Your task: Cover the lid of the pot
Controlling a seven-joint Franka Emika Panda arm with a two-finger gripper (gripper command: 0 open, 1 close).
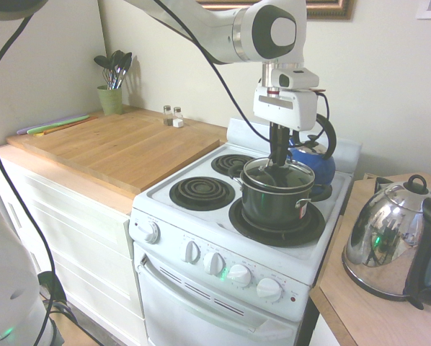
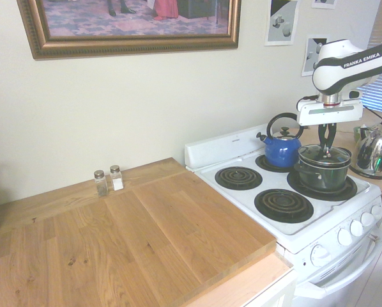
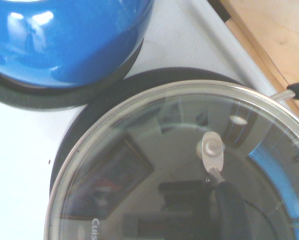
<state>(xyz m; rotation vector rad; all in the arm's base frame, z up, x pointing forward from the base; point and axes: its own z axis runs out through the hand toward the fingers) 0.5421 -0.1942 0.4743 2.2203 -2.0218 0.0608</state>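
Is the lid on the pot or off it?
On. The lid lies flat on the pot's rim, covering it; the pincer is shut on its handle.

A home kitchen: a white electric stove [image 1: 223, 245] with black coil burners and a row of knobs stands beside a pale wooden butcher-block counter [image 2: 133, 236]. Glass salt and pepper shakers [image 2: 108, 181], a green utensil cup [image 1: 110, 99] and a gilt-framed painting [image 2: 130, 25] confirm it.

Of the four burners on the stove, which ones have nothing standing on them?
The two coil burners on the counter side are bare. The other two hold the pot and the blue kettle.
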